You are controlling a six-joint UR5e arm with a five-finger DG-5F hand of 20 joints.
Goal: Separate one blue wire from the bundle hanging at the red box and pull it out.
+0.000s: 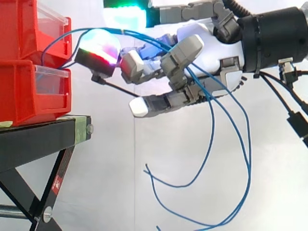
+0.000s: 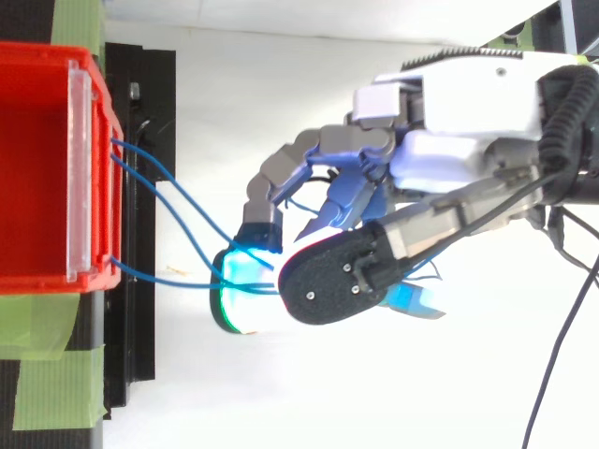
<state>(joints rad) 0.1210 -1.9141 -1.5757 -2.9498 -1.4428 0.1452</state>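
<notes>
**Blue wires** (image 1: 212, 126): the bundle leaves the box (image 1: 19, 29), which lies beyond the fingertips. It runs roughly level to the hand (image 1: 211, 43), passes between the curled fingers (image 1: 183, 53), and drops in loose loops below the palm. The fingers are closed round the wires, and you cannot tell whether one strand is singled out. The span from box to hand lies along the arm's line, so your pull should probably go straight back, away from the box.
</notes>
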